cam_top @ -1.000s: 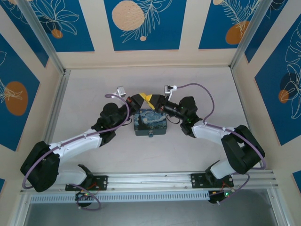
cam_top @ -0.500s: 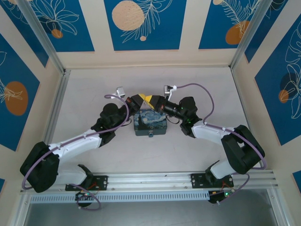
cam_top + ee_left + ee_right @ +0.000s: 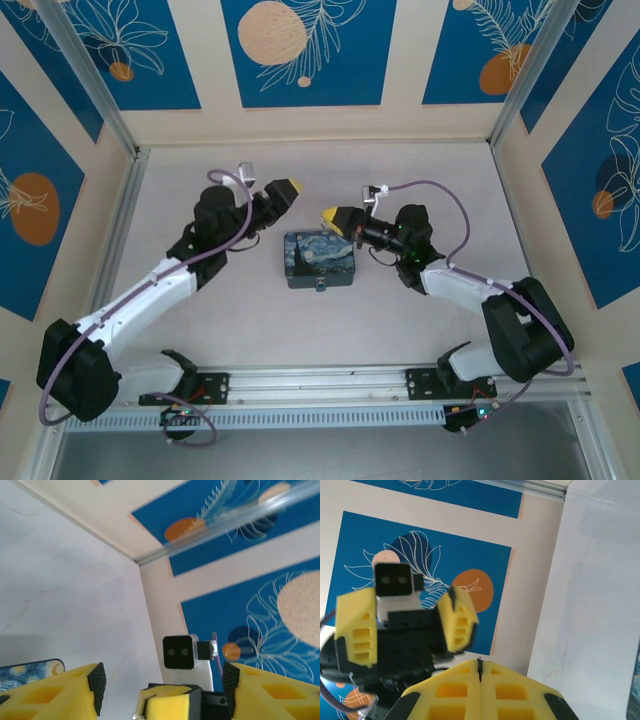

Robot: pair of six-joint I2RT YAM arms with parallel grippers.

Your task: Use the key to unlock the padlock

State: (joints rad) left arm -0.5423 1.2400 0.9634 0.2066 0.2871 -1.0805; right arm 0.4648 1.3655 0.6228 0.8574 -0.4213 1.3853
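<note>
The padlock [image 3: 321, 287] is a tiny dark piece hanging at the near side of the Starry Night tin [image 3: 320, 258]. My right gripper [image 3: 328, 216] hovers off the tin's far right corner, jaws pressed together. A thin dark sliver, the key [image 3: 479, 660], pokes out between its fingertips. From the left wrist the right gripper [image 3: 165, 700] shows a small metal bit at its tip. My left gripper [image 3: 285, 188] floats beyond the tin's far left corner, open, with nothing between its fingers [image 3: 96, 685]. The right wrist view faces the open left gripper [image 3: 407, 625].
The tin [image 3: 30, 672] lies mid-table, between the two arms. Blue-and-cream panel walls with aluminium posts [image 3: 110, 110] close in the table on three sides. An aluminium rail [image 3: 320, 383] carries both arm bases at the near edge.
The two grippers had met above the tin's far edge. My left gripper has opened and drawn back up and left; my right gripper, shut, has drawn back to the right.
</note>
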